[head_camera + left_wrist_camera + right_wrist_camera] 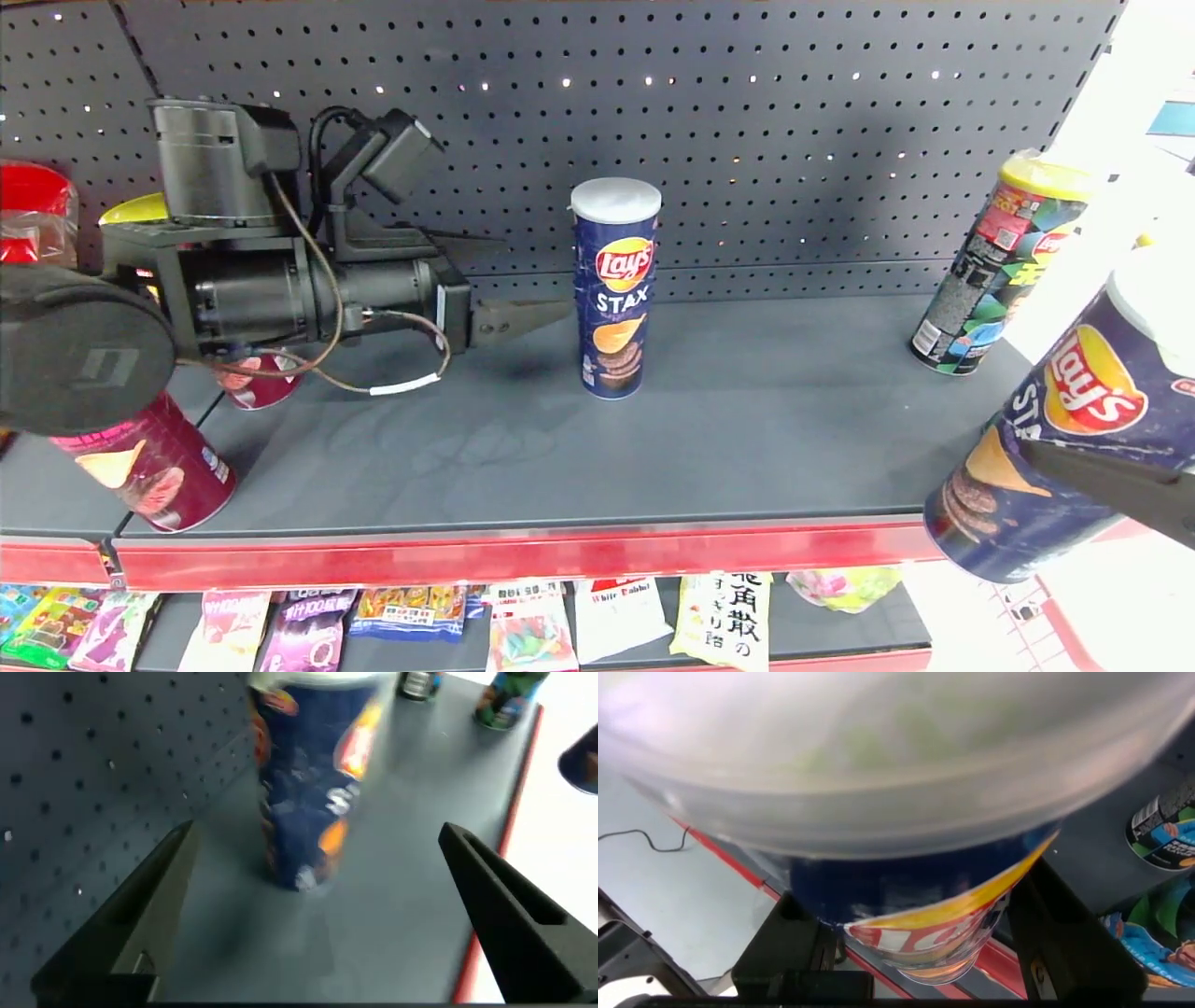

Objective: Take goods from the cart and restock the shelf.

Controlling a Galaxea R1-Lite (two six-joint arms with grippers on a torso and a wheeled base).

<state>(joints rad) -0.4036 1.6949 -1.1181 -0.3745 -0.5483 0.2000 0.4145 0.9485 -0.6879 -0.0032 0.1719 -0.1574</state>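
Nearest, the right gripper is seen clamped on a blue chip can, with a dark finger pressed against each side of its body. This held can is carried tilted: its long axis is leaned so that the lid is raised toward the robot's right and the base is dropped toward the left. The base is placed just in front of the red lip of the shelf, at the lip's right end, and is not yet set on the grey deck.

Farther in, a bare stretch of deck is found between a standing blue can and a yellow-lidded can at the far right, which is seen leaning. That stretch lies ahead and to the left of the held can's base, and it is the right arm that is nearer to it. It is judged that the can must be lifted over the lip and brought upright before it can be stood there.

At the same depth, the left gripper is held wide open just beside the standing blue can, on its left, with the fingers apart from it. Two red cans are stood at the left end. Behind everything, the pegboard is seen.
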